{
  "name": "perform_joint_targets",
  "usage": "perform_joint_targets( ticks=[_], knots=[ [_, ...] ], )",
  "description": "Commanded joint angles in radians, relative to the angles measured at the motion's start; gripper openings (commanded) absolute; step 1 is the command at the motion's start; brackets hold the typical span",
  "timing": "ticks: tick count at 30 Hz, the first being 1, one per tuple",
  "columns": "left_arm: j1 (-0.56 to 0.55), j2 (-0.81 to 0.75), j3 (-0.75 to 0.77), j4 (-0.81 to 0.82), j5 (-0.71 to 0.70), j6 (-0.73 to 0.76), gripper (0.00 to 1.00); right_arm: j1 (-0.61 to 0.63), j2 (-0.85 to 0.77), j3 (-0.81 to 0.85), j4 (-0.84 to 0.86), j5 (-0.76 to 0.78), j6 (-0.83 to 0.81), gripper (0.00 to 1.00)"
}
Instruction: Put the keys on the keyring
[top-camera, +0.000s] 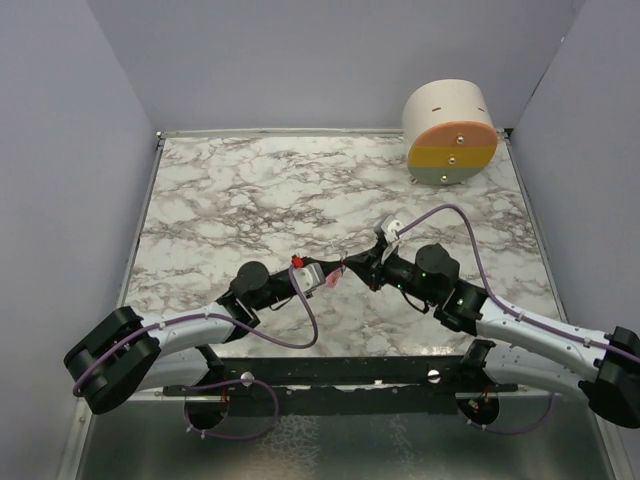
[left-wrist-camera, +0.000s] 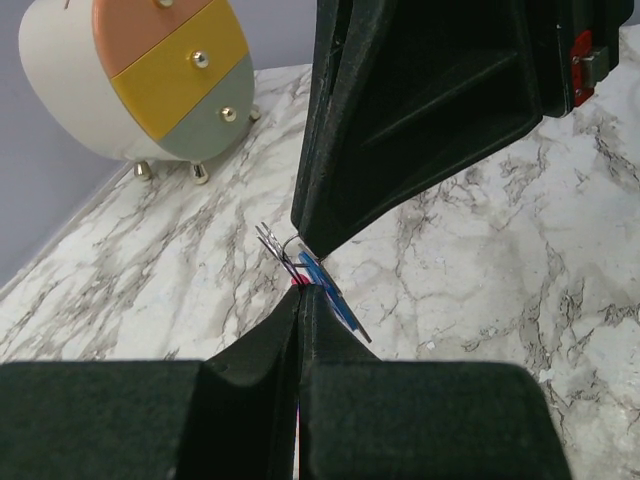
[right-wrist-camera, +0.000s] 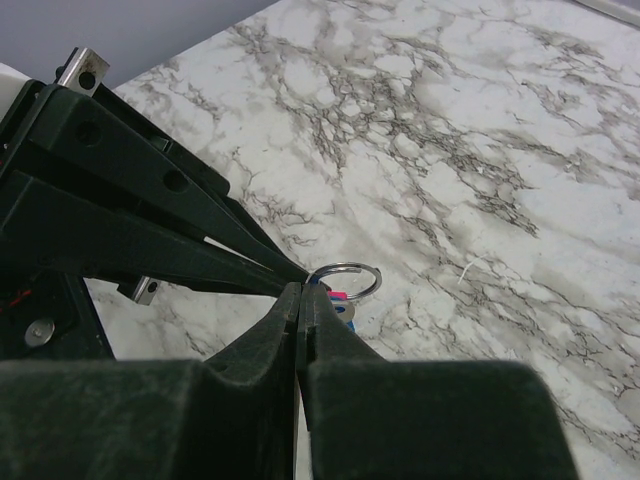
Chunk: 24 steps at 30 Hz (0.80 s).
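Note:
My two grippers meet tip to tip above the middle of the marble table. My left gripper (top-camera: 336, 272) (left-wrist-camera: 303, 292) is shut on the keyring's pink tag (left-wrist-camera: 294, 283). Only a sliver of the tag shows at its tips. The thin silver wire ring (left-wrist-camera: 270, 240) (right-wrist-camera: 346, 265) sticks out just past the fingertips. My right gripper (top-camera: 352, 268) (right-wrist-camera: 303, 292) is shut, and its tip (left-wrist-camera: 317, 246) sits at the ring and at the upper end of the blue key (left-wrist-camera: 329, 294). The key slants down beside my left finger. Pink and blue bits (right-wrist-camera: 338, 296) show under the ring.
A round white drawer chest (top-camera: 450, 135) (left-wrist-camera: 140, 80) with pink, yellow and green fronts stands at the back right. The marble table (top-camera: 250, 190) is walled on the left, back and right by grey panels. A purple cable loops over each arm.

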<state>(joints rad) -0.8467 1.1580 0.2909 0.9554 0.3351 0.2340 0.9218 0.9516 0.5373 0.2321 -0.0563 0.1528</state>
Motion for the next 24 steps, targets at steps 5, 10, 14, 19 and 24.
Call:
perform_joint_targets(
  ticks=[5,10,14,19,24],
  knots=[
    [-0.007,-0.003,0.040,-0.002,-0.034,-0.021,0.00,0.006,0.040,0.051,-0.008,-0.049,-0.027,0.01],
    [-0.007,-0.012,0.043,-0.012,-0.041,-0.023,0.00,0.008,0.059,0.061,-0.020,-0.048,-0.033,0.01],
    [-0.007,-0.026,0.040,-0.021,-0.056,-0.025,0.00,0.011,0.066,0.071,-0.040,-0.037,-0.037,0.01],
    [-0.007,-0.042,0.038,-0.032,-0.076,-0.026,0.00,0.014,0.068,0.081,-0.068,-0.028,-0.038,0.01],
    [-0.008,-0.054,0.041,-0.042,-0.085,-0.028,0.00,0.015,0.082,0.090,-0.086,-0.027,-0.038,0.01]
  ],
)
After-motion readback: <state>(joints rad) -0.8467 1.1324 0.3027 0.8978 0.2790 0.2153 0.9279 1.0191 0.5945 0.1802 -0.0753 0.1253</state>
